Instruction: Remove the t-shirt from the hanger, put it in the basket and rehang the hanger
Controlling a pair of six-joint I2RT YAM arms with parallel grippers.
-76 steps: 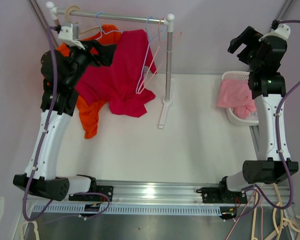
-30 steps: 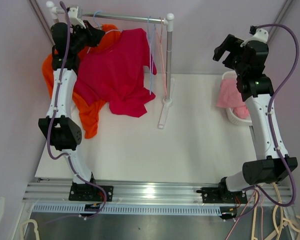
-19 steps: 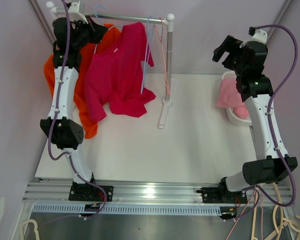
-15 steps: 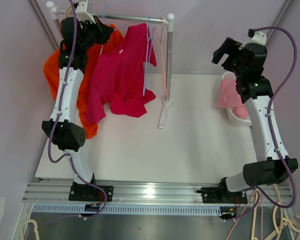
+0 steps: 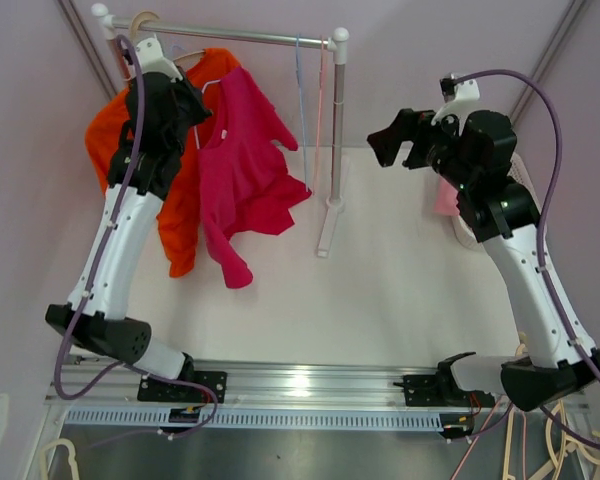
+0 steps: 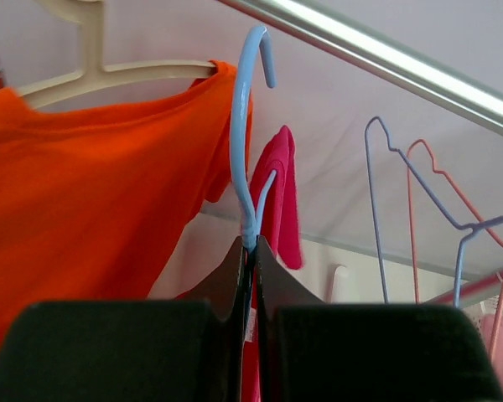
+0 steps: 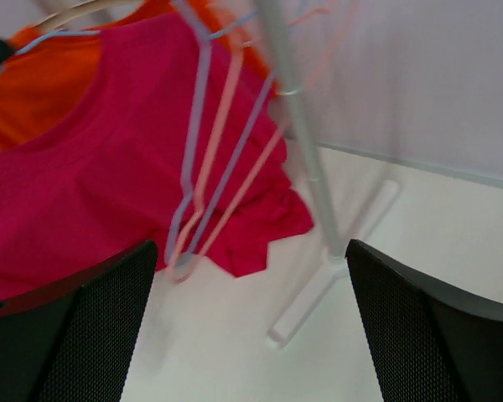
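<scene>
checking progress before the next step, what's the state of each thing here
left tool, shut on the neck of the blue hanger
blue hanger, off the rail, shirt on it
pink t-shirt, hanging on the blue hanger
orange t-shirt, hung on the rail
right tool, open, empty
wire hangers, bare, on the rail

Top view: high at the near edge, looking down on counter; left wrist: close beneath rail, looking about level; right wrist: farther, facing rail; all share the t-shirt.
</scene>
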